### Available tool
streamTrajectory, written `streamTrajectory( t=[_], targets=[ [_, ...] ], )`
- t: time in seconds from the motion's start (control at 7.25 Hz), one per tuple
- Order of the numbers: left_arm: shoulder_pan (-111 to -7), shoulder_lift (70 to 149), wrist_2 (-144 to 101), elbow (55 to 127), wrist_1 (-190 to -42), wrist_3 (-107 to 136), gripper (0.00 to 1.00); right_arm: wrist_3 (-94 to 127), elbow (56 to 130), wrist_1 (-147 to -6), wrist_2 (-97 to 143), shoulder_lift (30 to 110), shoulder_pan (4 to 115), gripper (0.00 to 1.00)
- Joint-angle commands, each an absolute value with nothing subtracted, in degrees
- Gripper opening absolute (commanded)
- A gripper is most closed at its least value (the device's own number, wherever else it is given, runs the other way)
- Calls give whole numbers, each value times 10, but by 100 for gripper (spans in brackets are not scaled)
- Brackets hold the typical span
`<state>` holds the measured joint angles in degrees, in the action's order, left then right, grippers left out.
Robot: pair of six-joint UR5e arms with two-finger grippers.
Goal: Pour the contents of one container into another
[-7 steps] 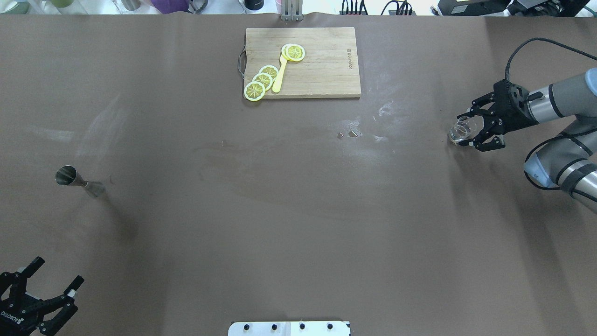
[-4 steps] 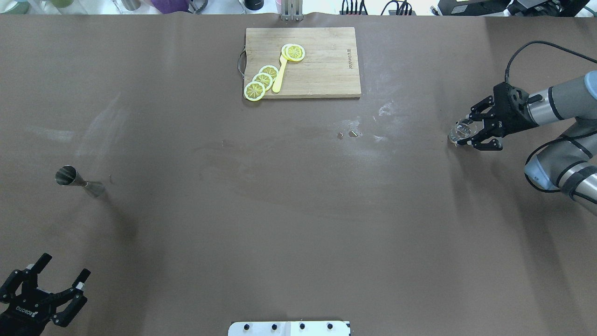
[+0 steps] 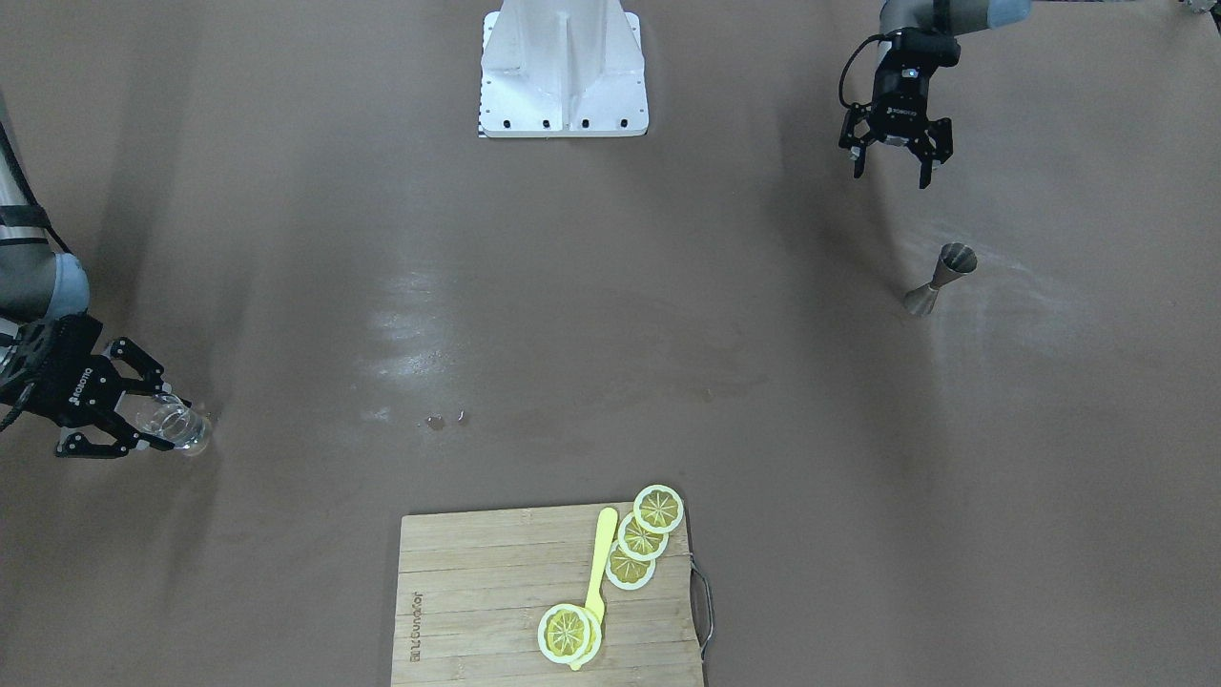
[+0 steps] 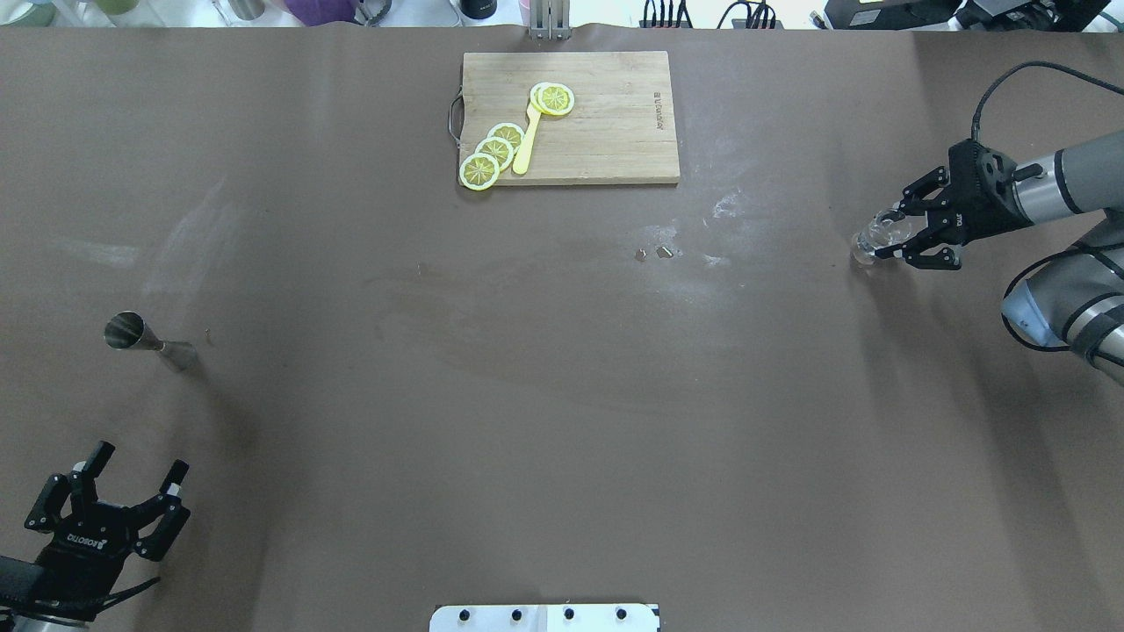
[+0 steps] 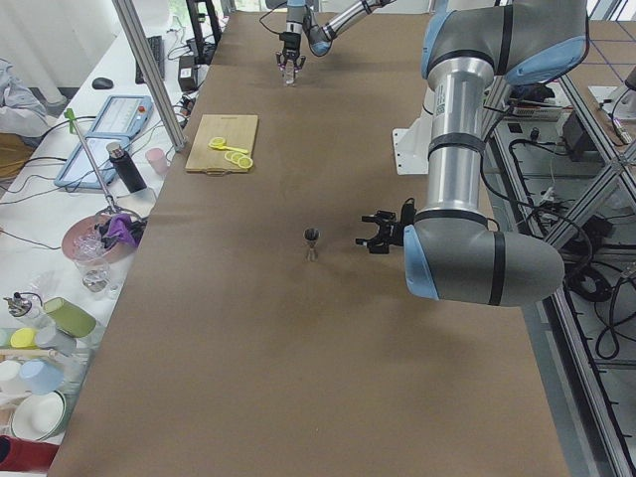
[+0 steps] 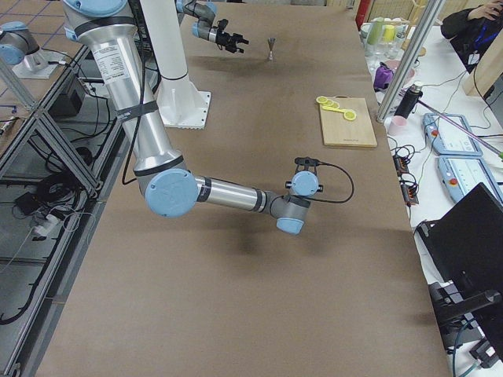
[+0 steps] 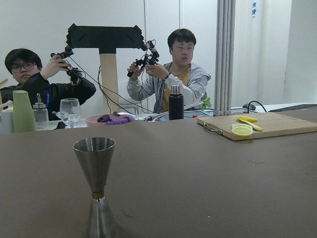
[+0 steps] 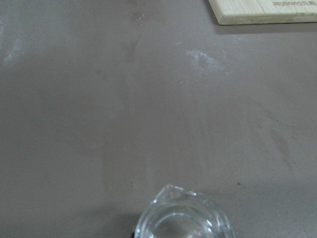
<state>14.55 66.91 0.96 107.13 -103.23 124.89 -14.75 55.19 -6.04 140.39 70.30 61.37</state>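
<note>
Jigger (image 4: pixel 151 342) upright on table (image 4: pixel 527 395), at 12 o'clock of left gripper (image 4: pixel 140 458), well apart; jaws spread, released. Farther out, table's 3 o'clock: glass cup (image 4: pixel 869 241) pinched in right gripper (image 4: pixel 887 233), at 9 o'clock of its wrist. Cutting board (image 4: pixel 606 114) farthest, 12 o'clock.

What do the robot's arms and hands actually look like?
Both arms are silver-grey metal tubes with bulky rounded joints capped in pale blue, seen on the left arm and right arm. Each ends in a black hand of two jointed fingers with white lettering: the left hand and right hand. A thin black cable loops to the right wrist.
</note>
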Motion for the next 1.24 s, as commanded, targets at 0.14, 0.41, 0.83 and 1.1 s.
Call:
streamTrajectory(
  t=[0.14, 0.41, 0.83, 1.1],
  targets=[
    [75, 712, -47, 1068, -964, 1269, 97, -147, 560, -74, 1405, 700, 640, 0],
    [44, 754, -87, 1045, -961, 1272, 97, -143, 576, -100, 1406, 692, 656, 0],
    [-26, 804, -119, 1024, -931, 1271, 94, -51, 612, -103, 1410, 688, 671, 0],
    [-61, 842, -133, 986, -913, 1271, 92, -70, 613, -100, 1414, 670, 671, 0]
  ],
)
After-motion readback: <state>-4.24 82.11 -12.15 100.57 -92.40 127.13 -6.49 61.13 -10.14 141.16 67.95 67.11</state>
